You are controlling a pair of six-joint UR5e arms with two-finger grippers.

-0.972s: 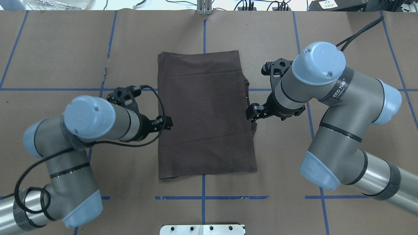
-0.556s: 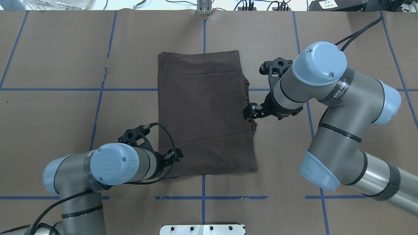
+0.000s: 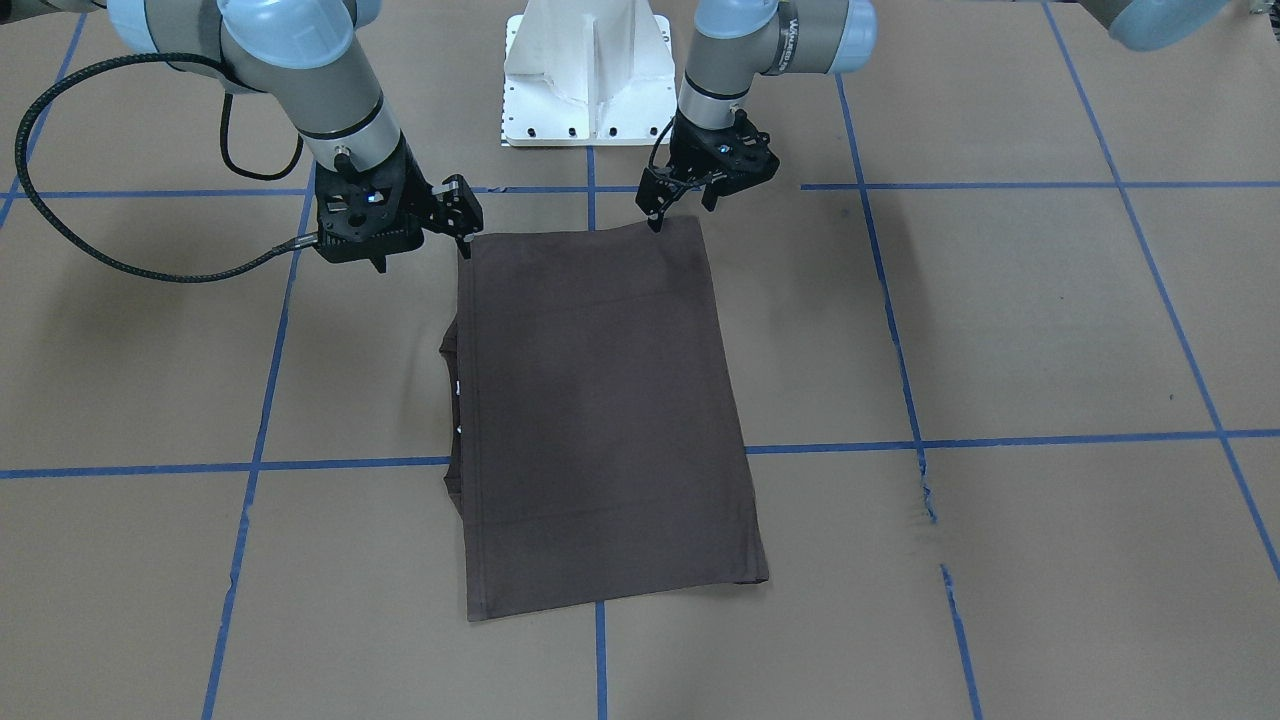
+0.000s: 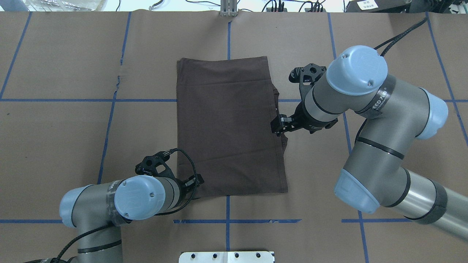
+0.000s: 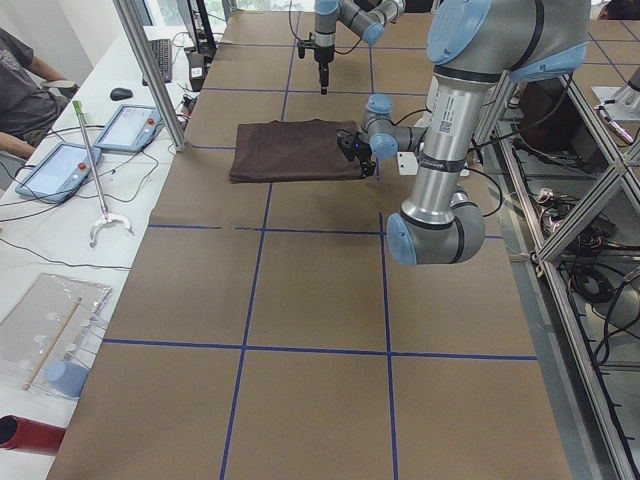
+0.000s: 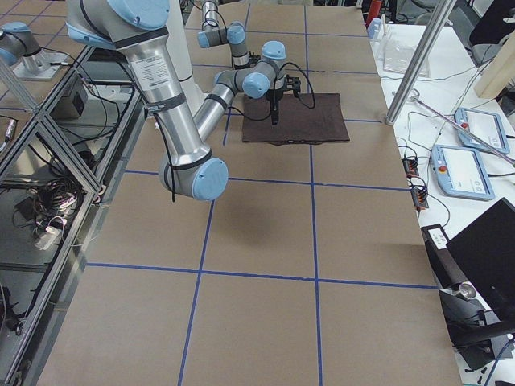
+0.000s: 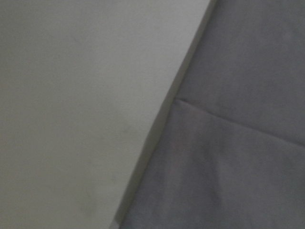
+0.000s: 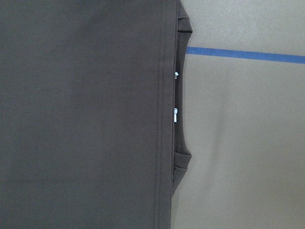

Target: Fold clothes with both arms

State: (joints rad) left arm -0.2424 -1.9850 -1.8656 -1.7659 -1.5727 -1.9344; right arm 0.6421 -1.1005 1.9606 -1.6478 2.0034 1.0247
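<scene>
A dark brown-grey knit T-shirt (image 4: 230,128), folded into a flat rectangle, lies on a table (image 4: 73,65) covered in brown paper crossed by blue tape lines. The grey-metal left arm (image 4: 135,197), with light-blue joint caps, is bent sharply at the elbow and set low. Its black two-finger left gripper (image 3: 683,208) points down, and the shirt corner nearest the robot lies right at one fingertip. The fingers look spread, with nothing between them.

The matching right arm (image 4: 365,109) doubles back on itself, wrist angled down. The black right gripper (image 4: 278,126) hangs raised, with the shirt's side edge beneath it. A ribbed collar (image 8: 183,95) and small white tags (image 8: 175,114) peek out from under that edge. This gripper's fingers are spread.
</scene>
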